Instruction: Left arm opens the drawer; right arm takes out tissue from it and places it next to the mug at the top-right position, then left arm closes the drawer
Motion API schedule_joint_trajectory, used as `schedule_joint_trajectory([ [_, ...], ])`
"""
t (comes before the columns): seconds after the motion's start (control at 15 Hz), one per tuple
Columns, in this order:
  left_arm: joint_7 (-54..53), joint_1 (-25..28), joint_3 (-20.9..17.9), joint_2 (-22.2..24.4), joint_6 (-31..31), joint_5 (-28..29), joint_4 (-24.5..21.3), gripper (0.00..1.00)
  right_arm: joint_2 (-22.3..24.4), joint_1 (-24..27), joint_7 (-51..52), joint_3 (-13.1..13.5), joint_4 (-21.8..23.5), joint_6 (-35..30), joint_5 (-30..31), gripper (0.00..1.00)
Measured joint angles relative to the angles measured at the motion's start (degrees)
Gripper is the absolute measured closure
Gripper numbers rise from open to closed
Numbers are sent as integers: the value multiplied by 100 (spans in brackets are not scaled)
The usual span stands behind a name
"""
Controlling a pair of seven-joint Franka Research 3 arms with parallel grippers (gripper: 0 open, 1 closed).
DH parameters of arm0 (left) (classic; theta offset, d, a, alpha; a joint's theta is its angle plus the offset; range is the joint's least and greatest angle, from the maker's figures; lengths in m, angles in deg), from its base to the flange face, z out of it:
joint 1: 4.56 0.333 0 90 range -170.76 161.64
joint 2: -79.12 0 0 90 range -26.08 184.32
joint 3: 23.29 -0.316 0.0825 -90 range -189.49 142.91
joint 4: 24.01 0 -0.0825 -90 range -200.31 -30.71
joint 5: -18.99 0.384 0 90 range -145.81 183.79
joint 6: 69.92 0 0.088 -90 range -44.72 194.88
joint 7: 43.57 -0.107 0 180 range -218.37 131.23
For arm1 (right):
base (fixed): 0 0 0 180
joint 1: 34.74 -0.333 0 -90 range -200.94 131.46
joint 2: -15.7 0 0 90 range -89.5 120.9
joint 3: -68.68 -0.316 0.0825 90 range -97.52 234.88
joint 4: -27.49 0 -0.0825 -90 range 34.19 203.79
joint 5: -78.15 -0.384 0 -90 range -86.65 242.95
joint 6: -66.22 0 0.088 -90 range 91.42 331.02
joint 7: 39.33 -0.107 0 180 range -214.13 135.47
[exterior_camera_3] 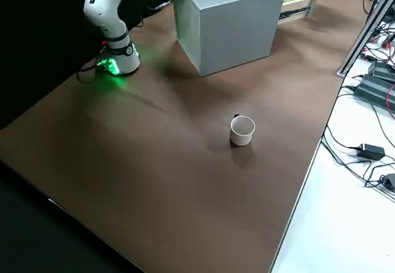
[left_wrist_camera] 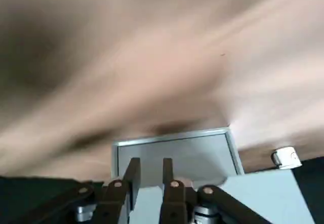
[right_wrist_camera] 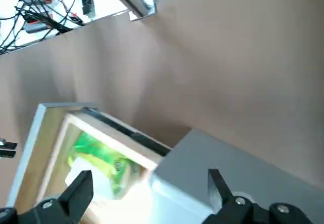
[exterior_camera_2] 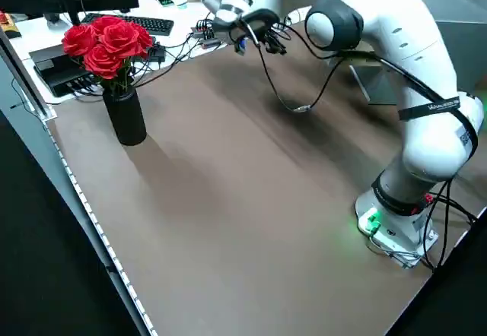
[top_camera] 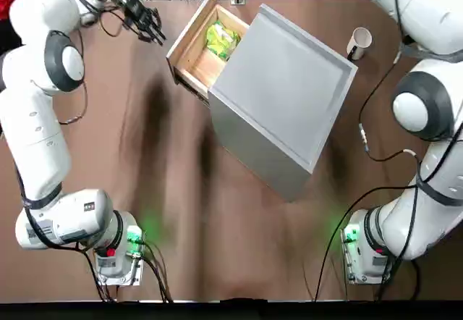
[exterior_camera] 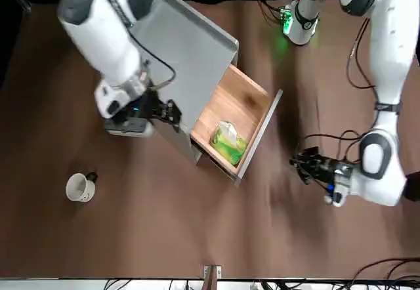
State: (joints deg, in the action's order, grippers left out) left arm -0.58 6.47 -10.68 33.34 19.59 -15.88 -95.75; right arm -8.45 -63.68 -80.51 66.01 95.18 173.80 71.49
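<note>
Front view: left hand (exterior_camera: 299, 163) hovering at tissue's (exterior_camera: 228, 143) four o'clock, right hand (exterior_camera: 172, 114) at ten, both hands' fingers apart.

- Bench (top_camera: 289, 240): plain brown
- Cabinet (top_camera: 282, 81): grey
- Drawer (top_camera: 195, 48): light tan wood, grey front panel
- Tissue (top_camera: 222, 40): bright green and yellow packet, white on top
- Mug (exterior_camera: 80, 187): white with small dark marks
- 2 arms: glossy white, grey caps, green-lit bases
- Fingers (right_wrist_camera: 220, 188): black
- Flowers (exterior_camera_2: 106, 43): red
- Vase (exterior_camera_2: 125, 115): black
</note>
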Motion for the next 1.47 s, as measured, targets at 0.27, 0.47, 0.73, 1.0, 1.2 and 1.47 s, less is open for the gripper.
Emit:
schedule_joint_trajectory([
  [0.27,-92,103,14,1174,-8,927,126,36,-640,-561,-679,24,-418,371,218,0],
  [0.47,-102,144,13,1781,-14,1324,122,9,-951,-747,-849,32,-576,601,358,0],
  [0.73,-589,154,34,2492,-28,2183,121,0,-1149,-878,-904,42,-632,885,367,0],
  [1.0,-1914,240,60,3083,-72,2665,107,0,-1329,-1056,-1178,44,-645,1319,367,0],
  [1.2,-2846,243,72,3283,-88,3022,67,0,-1521,-1227,-1366,45,-648,1640,367,0],
  [1.47,-3994,19,-129,3539,-233,3190,-45,0,-1720,-1382,-1387,47,-650,1843,646,0],
])
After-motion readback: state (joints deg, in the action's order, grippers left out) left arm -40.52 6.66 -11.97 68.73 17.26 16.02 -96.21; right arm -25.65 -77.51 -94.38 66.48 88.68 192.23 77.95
